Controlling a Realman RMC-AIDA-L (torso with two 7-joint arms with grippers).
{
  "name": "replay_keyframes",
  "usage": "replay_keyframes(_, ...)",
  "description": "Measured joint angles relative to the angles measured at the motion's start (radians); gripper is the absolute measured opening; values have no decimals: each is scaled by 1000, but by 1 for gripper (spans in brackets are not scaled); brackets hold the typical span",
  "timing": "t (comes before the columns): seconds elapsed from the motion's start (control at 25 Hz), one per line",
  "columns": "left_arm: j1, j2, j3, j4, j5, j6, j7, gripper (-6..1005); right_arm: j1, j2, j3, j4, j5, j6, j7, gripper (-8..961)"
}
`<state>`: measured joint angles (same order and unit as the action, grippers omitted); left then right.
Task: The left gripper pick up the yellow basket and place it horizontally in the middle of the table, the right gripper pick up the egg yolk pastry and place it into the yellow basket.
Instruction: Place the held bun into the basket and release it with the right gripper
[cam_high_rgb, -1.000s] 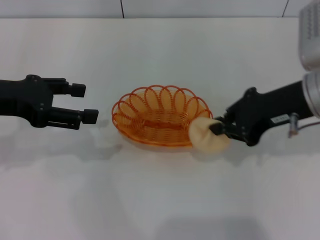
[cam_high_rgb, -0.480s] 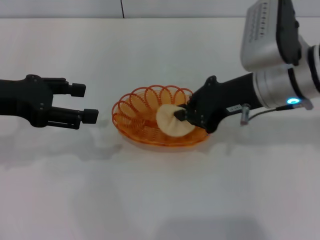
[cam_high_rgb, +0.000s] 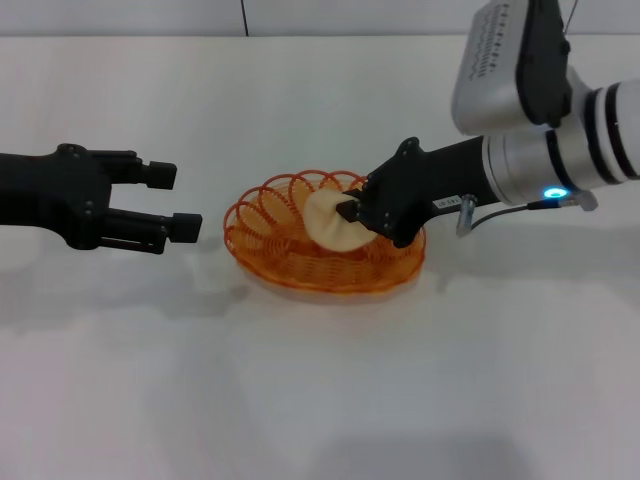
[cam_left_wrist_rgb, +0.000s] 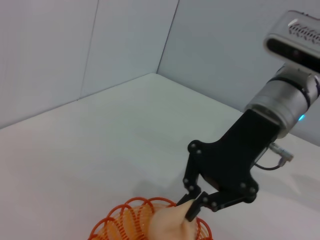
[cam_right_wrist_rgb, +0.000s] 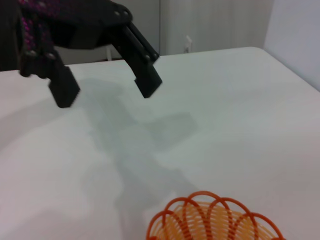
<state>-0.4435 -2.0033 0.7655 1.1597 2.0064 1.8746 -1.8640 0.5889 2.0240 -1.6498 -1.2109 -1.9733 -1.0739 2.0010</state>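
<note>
Head view shows the egg yolk pastry (cam_high_rgb: 331, 220) held up over the inside of the yellow basket (cam_high_rgb: 300, 262). The right gripper (cam_high_rgb: 352, 214) pinches the pastry between its two black fingers, and its arm reaches in over the basket's right rim. It is hard to tell if the pastry touches the wires under it.

The basket lies flat near the middle of the table (cam_high_rgb: 320, 400), with its long side going left to right. The left gripper (cam_high_rgb: 170, 202) hovers just to the left of the basket, not touching it, with its fingers spread apart and nothing between them.

The table is plain white and smooth, with soft grey shadows under both arms. A pale wall with a dark seam runs along the far edge.

From the left wrist, the pastry (cam_left_wrist_rgb: 170, 225) and the basket (cam_left_wrist_rgb: 125, 222) are cut off at the picture's edge, under the right gripper (cam_left_wrist_rgb: 192, 207). From the right wrist, only the basket's looped rim (cam_right_wrist_rgb: 215, 220) shows, and the left gripper (cam_right_wrist_rgb: 105, 87) hangs beyond it over the table (cam_right_wrist_rgb: 225, 125).
</note>
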Motion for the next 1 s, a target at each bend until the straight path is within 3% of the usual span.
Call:
replay_keyframes(0.52, 0, -3, 0, 0, 1, 0, 0, 865, 10, -1, -14, 36, 49, 16, -44, 54)
replay_keyframes(0.72, 0, -4, 0, 0, 3, 0, 0, 865, 11, -2, -9, 43, 54, 25, -48, 247)
replay_keyframes(1.0, 4, -4, 0, 0, 3, -1, 0, 865, -1, -3, -8, 21, 54, 35, -48, 386)
